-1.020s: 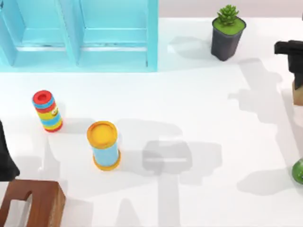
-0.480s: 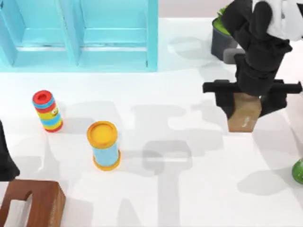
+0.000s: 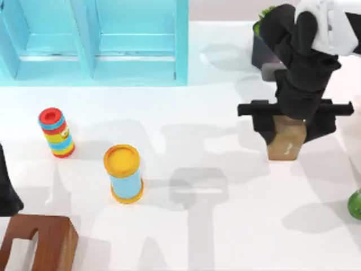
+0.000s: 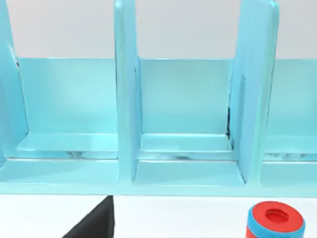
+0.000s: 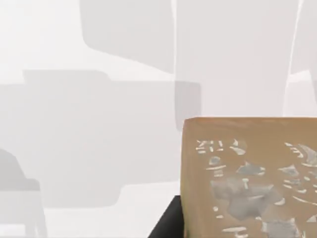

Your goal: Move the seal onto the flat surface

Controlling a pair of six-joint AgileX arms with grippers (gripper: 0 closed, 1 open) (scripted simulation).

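Seal (image 3: 286, 141) in the grip of my right gripper (image 3: 294, 117) sits a little nearer the yellow-topped blue cylinder (image 3: 123, 173) than it did half a second ago, and a full second ago the arm was only just coming in from the table's right edge with the block. So the big sweep across is over and the motion has slowed to a small drift toward the cylinder's side of the table. The black fingers are pinched on the upper part of the tan block, its lower end poking out beneath them with a faint pale mark on the face toward the camera; in the right wrist view the seal (image 5: 250, 178) fills the near corner, its pale carved marks plain, with bare white tabletop (image 5: 99, 124) behind it. I judge the block is carried above the flat surface (image 3: 225, 237) rather than resting on it, though I cannot tell the gap for sure. The spot under it is open white table, well apart from the cylinder and from the potted plant (image 3: 265, 42) behind the arm. What remains, as I read it, is lowering and letting go. My left arm (image 3: 7, 186) stays parked at the table's left edge, beyond the cylinder, its wrist camera facing the light-blue shelf unit (image 4: 158, 124).
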